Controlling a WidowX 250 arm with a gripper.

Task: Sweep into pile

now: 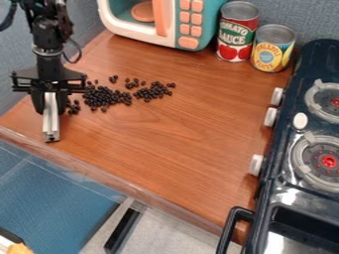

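the gripper [51,105] hangs over the left part of the wooden counter [179,134], its two fingers pinching a silvery bar [51,126] between them. the bar points down toward the counter's front edge, its lower end to the left of and nearer that edge than the beans. the black beans [99,97] lie on the counter just right of the gripper, densest in a clump close to it, with a thinner group running off to the right and a few loose ones around them, some right beside the gripper. behind them stands a white and teal toy microwave [187,25] with orange buttons, and to its right a red can [237,32] and a yellow can [272,48], side by side. the dark stove [285,183], with white knobs along its left side, runs down the right
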